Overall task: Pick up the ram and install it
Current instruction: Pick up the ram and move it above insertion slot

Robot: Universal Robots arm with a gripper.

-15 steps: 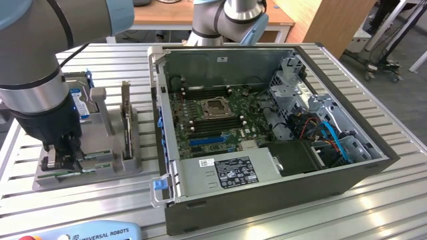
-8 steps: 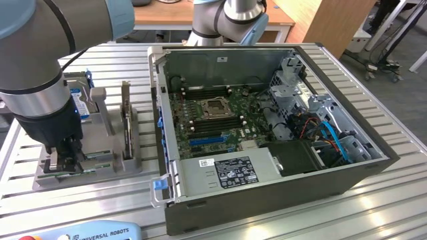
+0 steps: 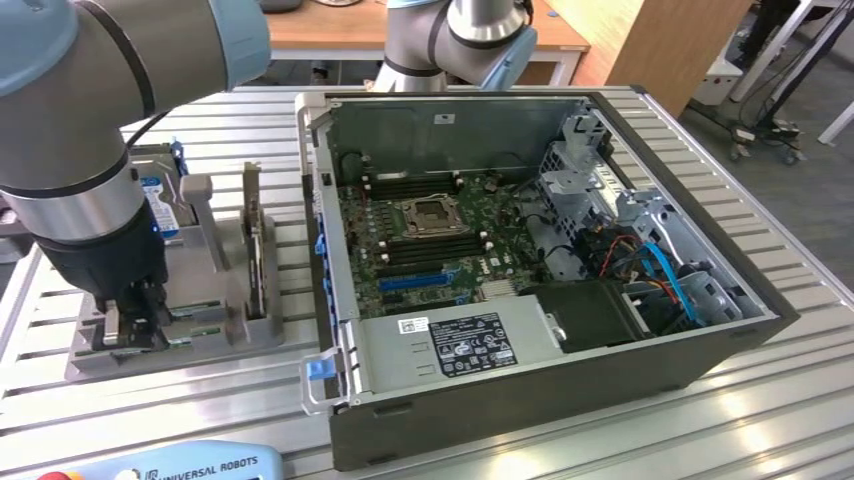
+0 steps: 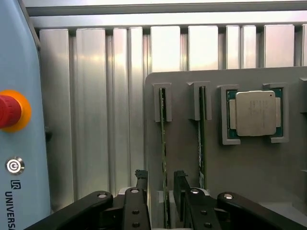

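Note:
Two rams stand on edge in slots of a grey holder plate (image 4: pixel 187 143). My gripper (image 4: pixel 160 181) is open, and its black fingers (image 4: pixel 140 179) straddle one ram (image 4: pixel 162 129), a thin green board seen edge-on, with a small gap on each side. A second ram (image 4: pixel 202 129) stands in the neighbouring slot. In the exterior view the gripper (image 3: pixel 134 325) is lowered onto the grey holder (image 3: pixel 174 340) at the exterior view's left, beside the open computer case (image 3: pixel 721 340). The motherboard (image 3: pixel 427 225) lies exposed inside.
A square silver processor (image 4: pixel 254 112) sits in a pocket of the holder beside the rams. A blue-labelled drive (image 3: pixel 158 195) stands behind the arm. A teach pendant (image 3: pixel 160 465) with a red stop button (image 4: pixel 9 111) lies close by on the slatted aluminium table (image 3: pixel 787 400).

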